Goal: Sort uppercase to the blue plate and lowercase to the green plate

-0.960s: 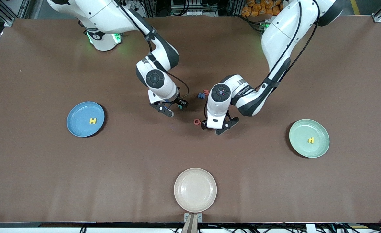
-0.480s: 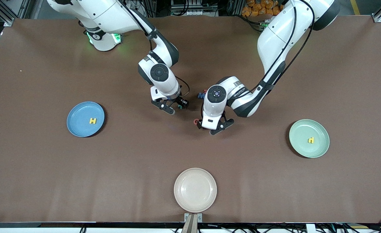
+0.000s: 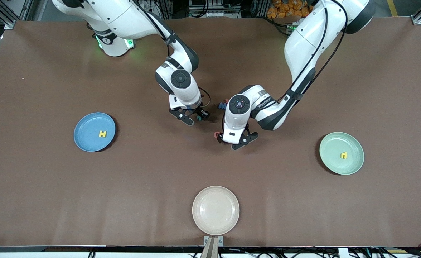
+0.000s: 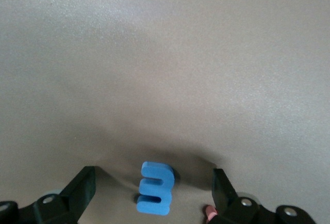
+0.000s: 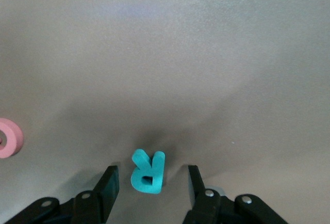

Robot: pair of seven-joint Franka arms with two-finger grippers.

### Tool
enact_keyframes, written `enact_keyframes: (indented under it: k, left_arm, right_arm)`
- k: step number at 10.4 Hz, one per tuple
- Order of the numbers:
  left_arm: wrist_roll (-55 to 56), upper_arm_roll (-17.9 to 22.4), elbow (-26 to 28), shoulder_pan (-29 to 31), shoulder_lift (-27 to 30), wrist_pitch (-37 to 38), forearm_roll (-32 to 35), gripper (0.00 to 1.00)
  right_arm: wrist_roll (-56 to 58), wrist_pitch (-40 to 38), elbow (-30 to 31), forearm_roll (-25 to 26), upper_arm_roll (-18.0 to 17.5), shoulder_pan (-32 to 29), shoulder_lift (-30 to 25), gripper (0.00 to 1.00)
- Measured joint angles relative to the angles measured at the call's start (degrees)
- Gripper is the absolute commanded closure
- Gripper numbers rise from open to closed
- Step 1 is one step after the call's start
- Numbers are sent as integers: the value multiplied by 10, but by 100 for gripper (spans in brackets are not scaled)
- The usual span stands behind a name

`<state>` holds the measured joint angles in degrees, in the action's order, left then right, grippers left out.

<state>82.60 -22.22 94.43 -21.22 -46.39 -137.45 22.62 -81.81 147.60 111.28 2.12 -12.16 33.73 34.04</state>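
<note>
A teal R (image 5: pixel 148 171) stands on the mat between the fingers of my right gripper (image 5: pixel 152 177), which is open with a gap on each side. My left gripper (image 4: pixel 153 185) is open, low around a blue three-pronged letter (image 4: pixel 155 189). The red round letter (image 3: pixel 217 134) lies on the mat right beside one left finger. A blue M (image 3: pixel 222 105) peeks out by the left wrist. The blue plate (image 3: pixel 88 123) holds a yellow H (image 3: pixel 103 134). The green plate (image 3: pixel 353 143) holds a yellow lowercase letter (image 3: pixel 343 155).
A cream plate (image 3: pixel 216 210) sits near the table edge closest to the front camera. Both hands (image 3: pixel 195 117) (image 3: pixel 233 141) work close together mid-table, with the letters clustered between and under them. Bare brown mat (image 3: pixel 153 168) lies around the plates.
My right gripper shifted a little toward the left arm's end over the R and its jaws narrowed. My left gripper moved slightly toward the right arm's end, then held.
</note>
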Motion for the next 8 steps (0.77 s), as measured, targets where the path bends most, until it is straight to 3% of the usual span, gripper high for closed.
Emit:
enact_keyframes:
  k: [2,3,6,8]
  left_arm:
    - [0,-3,-2,0,1,1,0,95]
    - [0,-6,-3,-1,2,1,0,100]
    - [0,-7,-5,-6,5,10,0,100]
    - [0,-7,-8,-5,6,25,0,100]
  right_arm:
    - [0,0,-9,8,0,0,10,51]
    - [-2,0,-10,18,0,0,13,57]
    - [-5,-4,-11,25,0,0,12,80]
    - [-5,-8,-12,25,0,0,11,80]
